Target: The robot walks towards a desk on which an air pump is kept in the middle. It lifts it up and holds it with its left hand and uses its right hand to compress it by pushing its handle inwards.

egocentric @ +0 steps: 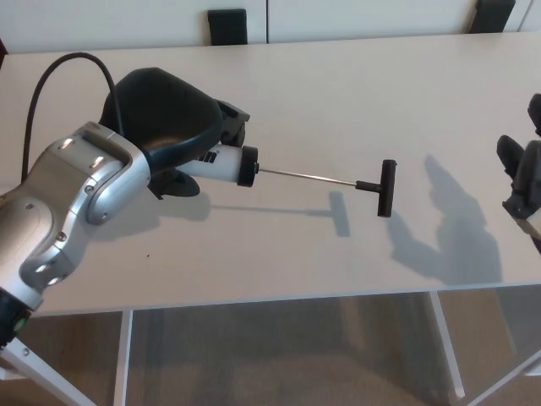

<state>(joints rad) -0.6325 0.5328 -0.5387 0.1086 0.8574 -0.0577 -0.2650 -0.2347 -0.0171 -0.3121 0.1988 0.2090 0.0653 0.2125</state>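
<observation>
My left hand (169, 127) is shut on the air pump's white barrel (221, 163) and holds it a little above the desk (338, 93), roughly level and pointing right. The thin metal rod (304, 176) is drawn out, ending in the black T-handle (385, 188), which casts a separate shadow on the desk. My right hand (522, 173) enters at the right edge with fingers apart, well to the right of the handle and not touching it.
Two dark blocks show beyond the far edge of the desk. The front edge of the desk runs across the lower picture, with white legs (125, 355) and floor below. A black cable (51, 85) loops over my left forearm.
</observation>
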